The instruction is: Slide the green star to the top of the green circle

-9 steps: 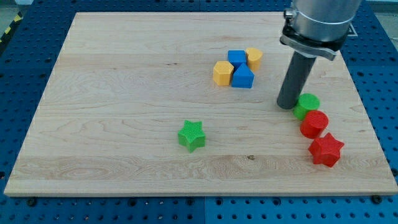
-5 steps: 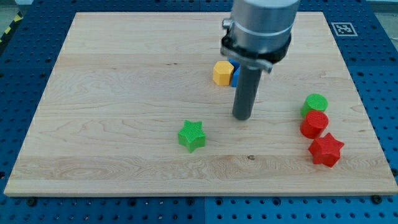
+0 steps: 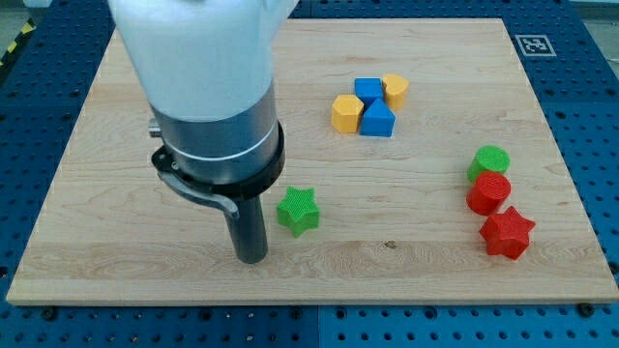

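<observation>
The green star [image 3: 299, 210] lies on the wooden board, left of centre toward the view's bottom. The green circle [image 3: 490, 160] sits far off at the view's right. My tip [image 3: 252, 257] rests on the board just below and to the left of the green star, a small gap away, not touching it. The arm's grey body rises above the tip and hides part of the board's left middle.
A red circle [image 3: 489, 192] touches the green circle from below, with a red star [image 3: 507, 232] under it. A cluster of two yellow blocks [image 3: 346, 113] [image 3: 395, 90] and two blue blocks [image 3: 368, 89] [image 3: 378, 119] sits at the top centre.
My tip has swept from beside the green circle at the right, across the board's middle, to the lower left of the green star. No block has moved.
</observation>
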